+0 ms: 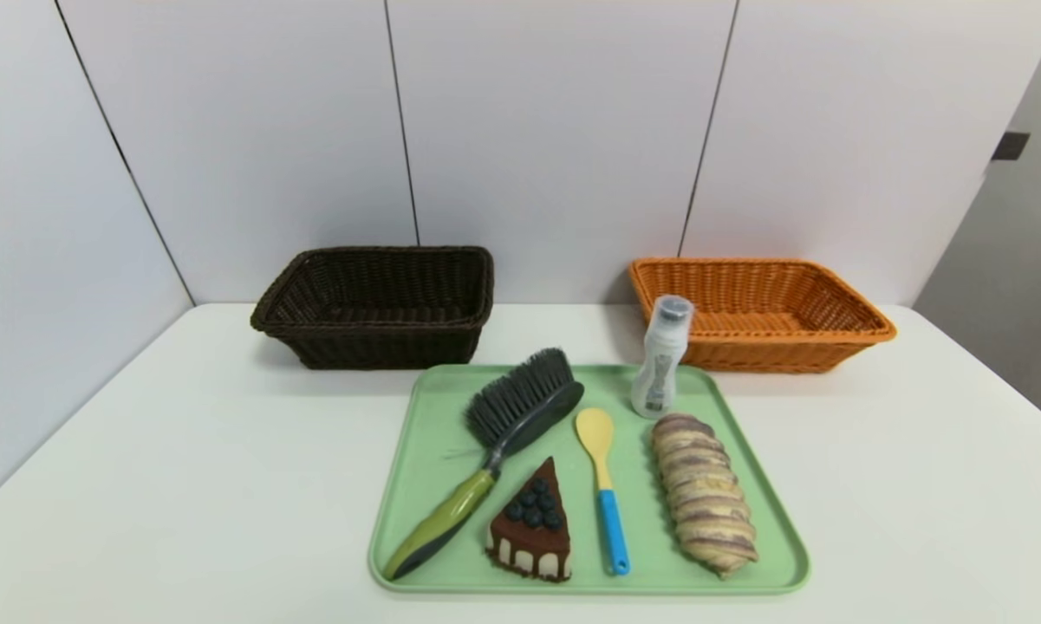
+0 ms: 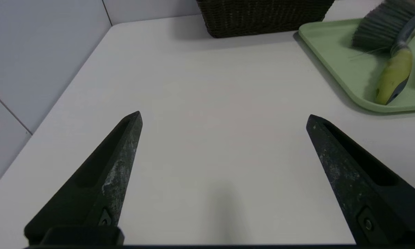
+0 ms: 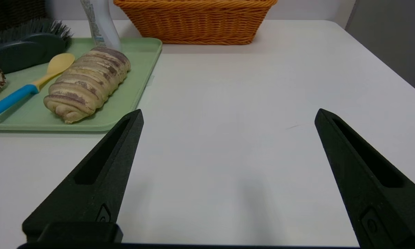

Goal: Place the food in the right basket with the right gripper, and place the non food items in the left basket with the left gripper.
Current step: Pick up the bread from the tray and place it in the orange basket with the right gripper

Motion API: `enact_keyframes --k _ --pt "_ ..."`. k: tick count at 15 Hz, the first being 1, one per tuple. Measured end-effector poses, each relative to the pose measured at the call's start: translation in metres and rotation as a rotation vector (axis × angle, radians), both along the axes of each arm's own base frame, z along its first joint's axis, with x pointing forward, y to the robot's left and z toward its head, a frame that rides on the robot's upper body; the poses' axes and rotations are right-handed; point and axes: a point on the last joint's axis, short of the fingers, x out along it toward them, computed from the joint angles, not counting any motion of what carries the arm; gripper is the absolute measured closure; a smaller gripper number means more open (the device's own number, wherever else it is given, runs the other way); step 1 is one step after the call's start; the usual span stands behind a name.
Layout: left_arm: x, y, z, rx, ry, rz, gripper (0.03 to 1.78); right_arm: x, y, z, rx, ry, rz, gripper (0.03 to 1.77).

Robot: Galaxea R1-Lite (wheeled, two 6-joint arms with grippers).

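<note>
Crowding the green tray (image 1: 416, 485): five items.
Bottle (image 1: 660, 357) stands before orange basket (image 1: 832, 303) (upright); left pincer (image 2: 224, 117) and right pincer (image 3: 228, 116) spread over bare bench (image 1: 182, 477).

Dark brown basket (image 1: 377, 305), orange basket (image 1: 758, 312), pale green tray (image 1: 425, 451). Loaf (image 1: 704, 492) tan with purple-brown swirls; spoon (image 1: 603, 485) yellow, blue-handled; cake (image 1: 530, 524) chocolate, white drips.

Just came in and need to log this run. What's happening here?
Nothing has been picked up yet. The left tool and right tool both hang open over bare table, holding nothing. The brush, spoon, bottle, cake wedge and braided loaf all sit on the green tray. The dark basket and orange basket behind it are empty.
</note>
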Motion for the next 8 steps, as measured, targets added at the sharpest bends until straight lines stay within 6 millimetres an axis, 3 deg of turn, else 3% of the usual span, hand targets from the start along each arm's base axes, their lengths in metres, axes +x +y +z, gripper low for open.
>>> enact_keyframes --k 4,6,8 --pt "-0.012 0.000 0.074 -0.025 0.003 -0.001 0.12 -0.001 0.000 0.001 -0.032 0.023 0.013 0.09" --pt "-0.003 0.000 0.122 -0.069 0.006 -0.003 0.12 -0.006 0.001 0.019 -0.040 -0.002 0.054 0.09" --pt "0.018 0.000 0.165 -0.112 0.032 -0.012 0.12 -0.009 0.002 0.049 -0.011 0.021 0.104 0.09"
